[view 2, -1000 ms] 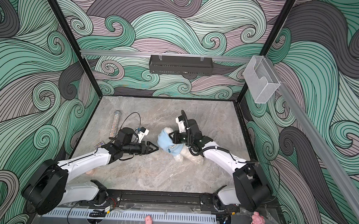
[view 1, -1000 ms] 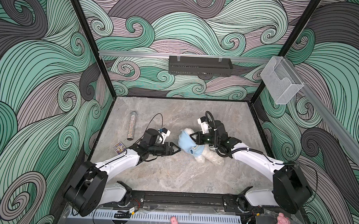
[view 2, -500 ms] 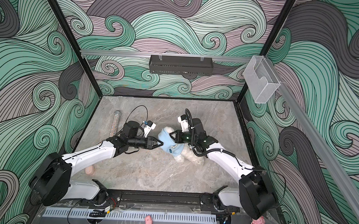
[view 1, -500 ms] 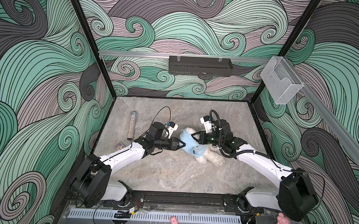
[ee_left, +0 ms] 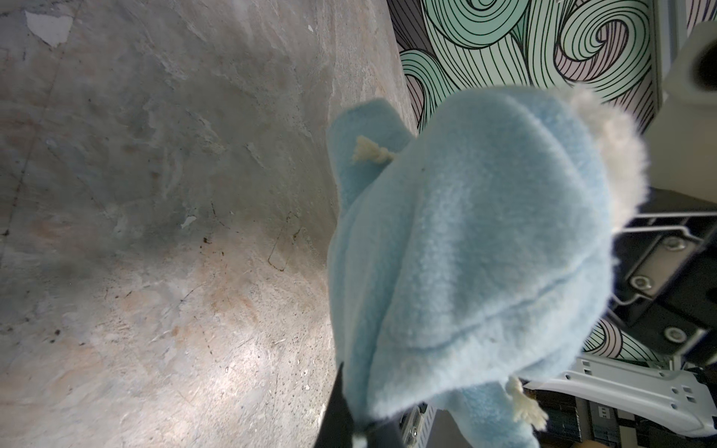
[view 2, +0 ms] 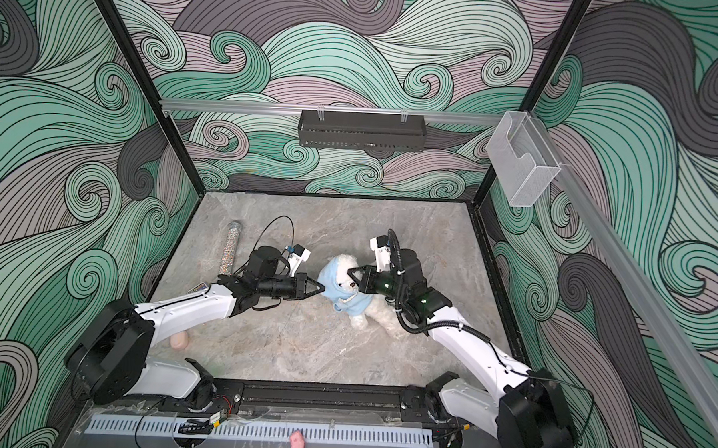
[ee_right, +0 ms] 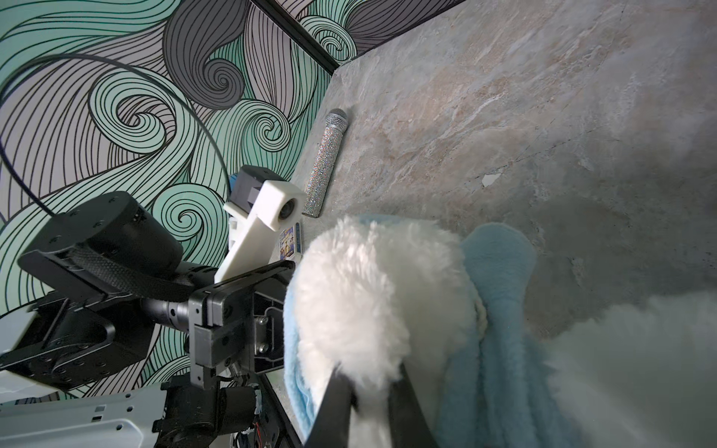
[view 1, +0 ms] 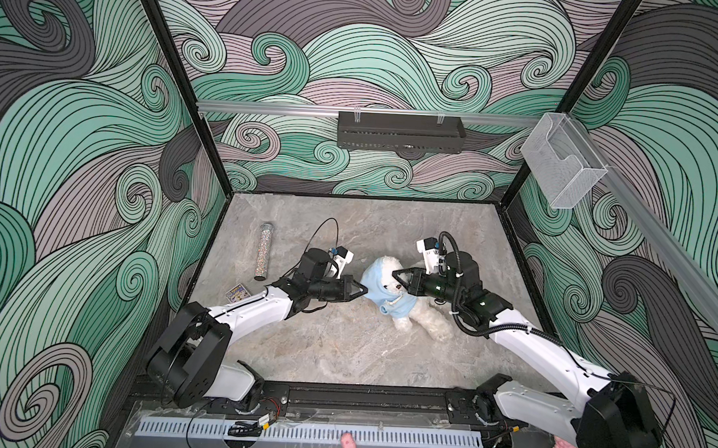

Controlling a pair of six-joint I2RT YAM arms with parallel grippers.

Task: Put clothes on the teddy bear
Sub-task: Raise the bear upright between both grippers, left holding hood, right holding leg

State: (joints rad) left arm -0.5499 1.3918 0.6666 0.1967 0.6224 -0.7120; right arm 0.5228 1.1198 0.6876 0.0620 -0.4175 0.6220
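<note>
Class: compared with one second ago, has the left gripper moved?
Yes. The left gripper has slid slightly away from the glittery silver microphone, towards the fluffy white teddy bear in a light-blue fleece hoodie.

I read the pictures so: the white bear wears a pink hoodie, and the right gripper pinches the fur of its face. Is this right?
Not quite. The hoodie is light blue, not pink; both top views show this. The rest stands: the white bear wears it, and the right gripper pinches the fur of its face.
</note>
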